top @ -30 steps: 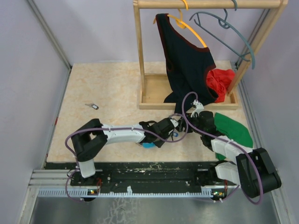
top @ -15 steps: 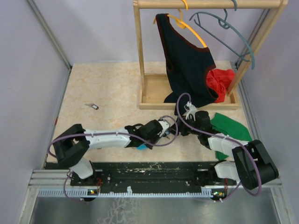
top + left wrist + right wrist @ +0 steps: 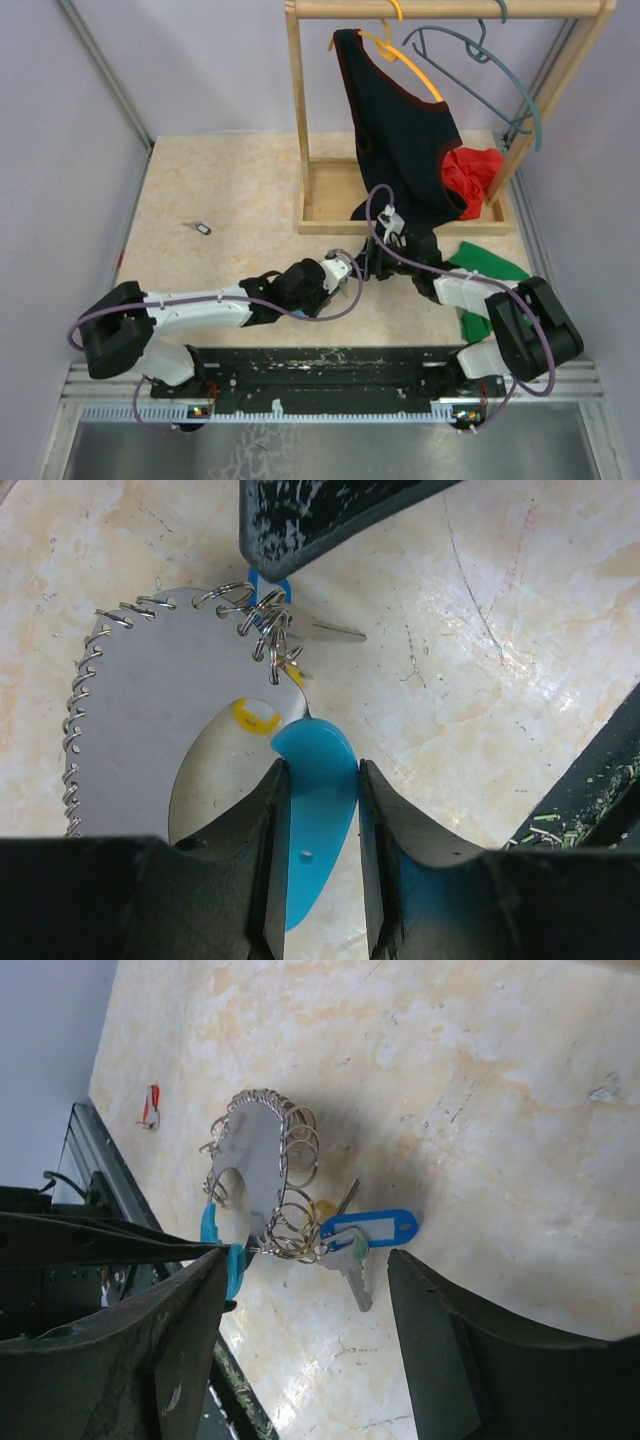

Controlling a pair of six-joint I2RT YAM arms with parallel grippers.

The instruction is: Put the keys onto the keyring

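The keyring [image 3: 150, 720] is a grey oval piece edged with wire coils and a light-blue curved section [image 3: 318, 800]. My left gripper [image 3: 321, 767] is shut on that blue section, holding the ring low over the table. A silver key [image 3: 352, 1265] with a blue tag [image 3: 372, 1228] hangs from the coils [image 3: 290, 1230], next to a yellow tag [image 3: 255, 716]. My right gripper [image 3: 310, 1260] is open, its fingers straddling that key without touching it. In the top view both grippers meet near the table's middle [image 3: 362, 262]. A loose small key [image 3: 198, 228] lies far left.
A wooden rack [image 3: 300, 120] stands at the back right with a black garment [image 3: 400, 140] on an orange hanger and a grey-blue hanger [image 3: 500, 80]. Red cloth [image 3: 475, 170] lies in its base. Green cloth [image 3: 480, 265] sits under my right arm.
My left arm has stretched out flatter, its elbow dropping left. The right gripper has moved left, close to the left gripper. The left jaws have narrowed slightly on the blue section.
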